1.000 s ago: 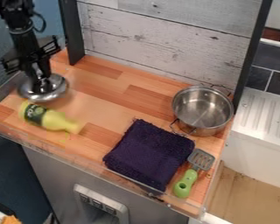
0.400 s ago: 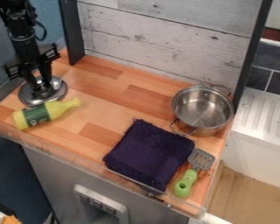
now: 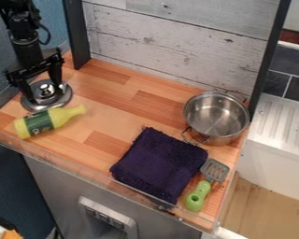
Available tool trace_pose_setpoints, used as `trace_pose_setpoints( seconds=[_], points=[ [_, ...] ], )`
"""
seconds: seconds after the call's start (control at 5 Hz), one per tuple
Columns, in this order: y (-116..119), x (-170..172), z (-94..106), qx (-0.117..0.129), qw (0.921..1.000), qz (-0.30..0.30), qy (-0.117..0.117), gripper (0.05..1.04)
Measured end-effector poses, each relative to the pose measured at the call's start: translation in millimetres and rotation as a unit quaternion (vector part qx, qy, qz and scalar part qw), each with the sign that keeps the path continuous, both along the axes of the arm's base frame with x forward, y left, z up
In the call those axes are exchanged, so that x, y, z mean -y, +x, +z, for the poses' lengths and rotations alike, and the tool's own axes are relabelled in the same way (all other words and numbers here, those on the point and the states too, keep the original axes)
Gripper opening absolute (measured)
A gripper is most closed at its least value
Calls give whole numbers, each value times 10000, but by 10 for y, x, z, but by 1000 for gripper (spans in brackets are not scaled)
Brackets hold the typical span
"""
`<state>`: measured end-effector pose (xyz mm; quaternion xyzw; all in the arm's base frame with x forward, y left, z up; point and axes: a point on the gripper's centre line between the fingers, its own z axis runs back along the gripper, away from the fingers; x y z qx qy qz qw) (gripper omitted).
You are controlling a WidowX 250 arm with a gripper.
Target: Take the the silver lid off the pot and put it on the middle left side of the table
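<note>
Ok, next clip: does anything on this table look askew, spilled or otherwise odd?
Only the yellow bottle: it lies on its side, close in front of the silver lid, so it may have been knocked over. No spill shows around it.

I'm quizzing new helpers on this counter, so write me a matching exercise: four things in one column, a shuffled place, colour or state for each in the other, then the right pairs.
Things:
1. Lid
2. Pot
3. Cloth
4. Spatula

Descriptions:
A. Folded, dark purple
B. Green handle, grey slotted blade
C. Beneath the hand, beside the yellow bottle
D. Uncovered, beside the cloth

Pairs: 1-C, 2-D, 3-A, 4-B
</note>
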<state>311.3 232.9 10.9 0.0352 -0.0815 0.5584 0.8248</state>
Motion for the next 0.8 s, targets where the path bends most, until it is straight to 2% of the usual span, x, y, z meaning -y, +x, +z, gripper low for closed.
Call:
trace_pose_setpoints(
  seconds=[0.2,0.6,0.8],
  points=[
    [53,75,178,183,9998,-105,8,1006],
    [65,169,813,840,9960,-238,190,1001],
    [27,257,880,790,9960,-417,-17,1001]
  ],
)
